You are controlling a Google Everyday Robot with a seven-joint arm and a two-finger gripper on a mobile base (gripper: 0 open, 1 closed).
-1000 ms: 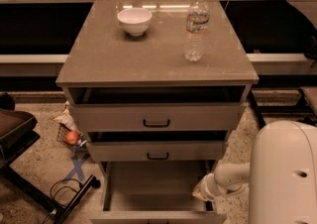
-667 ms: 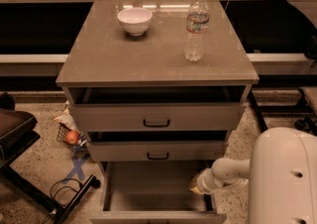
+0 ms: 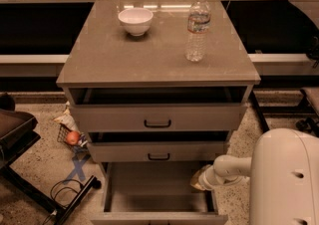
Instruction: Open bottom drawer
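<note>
The bottom drawer (image 3: 158,200) of the grey-beige cabinet stands pulled far out, and its bare inside shows. Its front panel (image 3: 159,217) lies at the lower edge of the view, and its handle is out of view. My gripper (image 3: 198,182) sits at the end of my white arm (image 3: 229,168). It is at the drawer's right side wall, just under the middle drawer's right end. Whether it touches the drawer does not show.
The top drawer (image 3: 157,117) and middle drawer (image 3: 158,152) stand partly open, each with a black handle. A white bowl (image 3: 135,20) and a water bottle (image 3: 198,28) stand on the cabinet top (image 3: 99,64). A dark chair (image 3: 15,134), cables (image 3: 62,191) and a small basket (image 3: 71,135) are on the floor at left. My white body (image 3: 284,179) fills the lower right.
My gripper has moved a little up and to the left along the drawer's right side. The drawers look unchanged.
</note>
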